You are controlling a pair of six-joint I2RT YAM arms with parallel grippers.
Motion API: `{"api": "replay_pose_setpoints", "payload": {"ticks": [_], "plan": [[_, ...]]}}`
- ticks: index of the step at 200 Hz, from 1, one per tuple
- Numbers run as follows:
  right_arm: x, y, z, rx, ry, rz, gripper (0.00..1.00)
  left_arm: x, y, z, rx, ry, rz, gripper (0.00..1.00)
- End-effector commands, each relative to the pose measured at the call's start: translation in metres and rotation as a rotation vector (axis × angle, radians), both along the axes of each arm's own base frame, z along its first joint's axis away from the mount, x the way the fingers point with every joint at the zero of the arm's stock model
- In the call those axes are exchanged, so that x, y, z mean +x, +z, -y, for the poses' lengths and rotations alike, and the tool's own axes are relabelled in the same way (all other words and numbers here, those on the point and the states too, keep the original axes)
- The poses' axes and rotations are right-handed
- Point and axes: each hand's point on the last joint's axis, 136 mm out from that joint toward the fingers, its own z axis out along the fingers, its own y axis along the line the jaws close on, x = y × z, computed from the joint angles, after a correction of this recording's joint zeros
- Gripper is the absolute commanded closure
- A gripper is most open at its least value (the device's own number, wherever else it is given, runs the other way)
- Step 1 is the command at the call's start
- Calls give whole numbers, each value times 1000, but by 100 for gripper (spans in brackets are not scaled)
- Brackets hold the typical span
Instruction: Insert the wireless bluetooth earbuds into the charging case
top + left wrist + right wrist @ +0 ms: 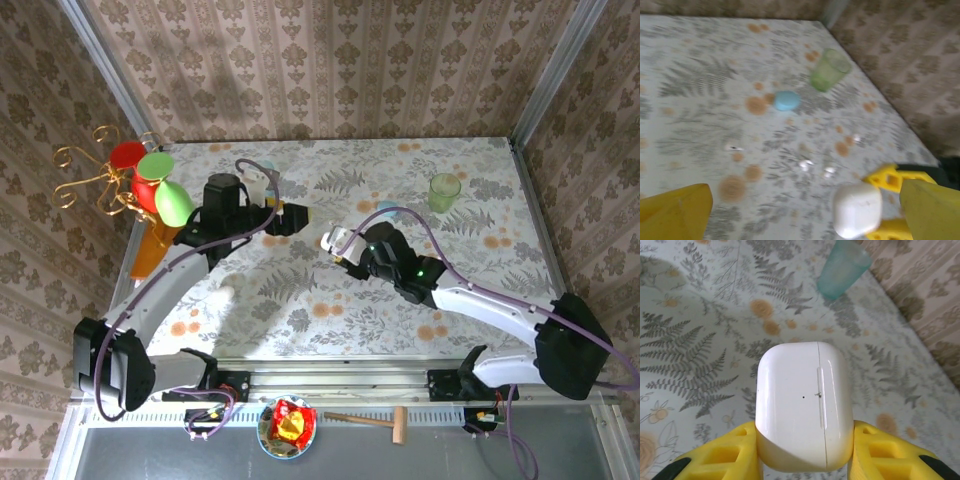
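The white charging case (802, 405), lid closed, is clamped between the yellow fingers (720, 455) of my right gripper (802, 440), well above the flowered table. From above, the case (333, 238) sits mid-table at the tip of the right gripper (342, 246). In the left wrist view the case (857, 210) shows low right, with the right gripper's fingers (890, 178) round it. Tiny whitish earbuds (805, 163) (829, 171) lie on the table just beyond it, and another (733, 147) lies further left. My left gripper (805, 197) is open and empty; from above, the left gripper (292, 215) hovers just left of the case.
A light blue pebble (787, 100) and a green cup (829, 70) stand toward the far right corner. A teal cup (842, 267) stands beyond the case. A gold wire stand with red and green cups is at the left edge. Patterned walls (320, 60) close the table in.
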Motion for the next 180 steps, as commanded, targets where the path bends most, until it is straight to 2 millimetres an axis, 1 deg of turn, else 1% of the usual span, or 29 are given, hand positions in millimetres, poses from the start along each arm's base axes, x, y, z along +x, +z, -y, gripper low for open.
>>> {"api": "replay_pose_setpoints", "payload": {"ticks": [1,14,16,20,39,61,92,122,138,180], "plan": [[4,39,5,-6,10,96,65,-34,8,23,-96,-195,-121,8],[1,57,2,20,28,114,65,-39,6,27,-97,-230,-135,12],[0,59,2,25,31,116,65,-46,5,34,-95,-260,-138,12],[-1,66,1,38,37,123,65,-51,4,37,-95,-282,-138,13],[-9,80,-5,71,82,127,65,-57,1,45,-105,-336,-146,19],[-16,82,-9,36,117,127,64,-59,0,51,-117,-367,-160,28],[-16,88,-10,34,132,144,64,-69,12,56,-168,-420,-141,39],[-20,93,-15,53,163,139,65,-72,20,56,-198,-429,-127,50],[-19,93,-17,60,164,136,65,-72,22,56,-206,-431,-125,55],[-13,91,-18,68,140,138,66,-75,24,56,-216,-443,-114,76]]}}
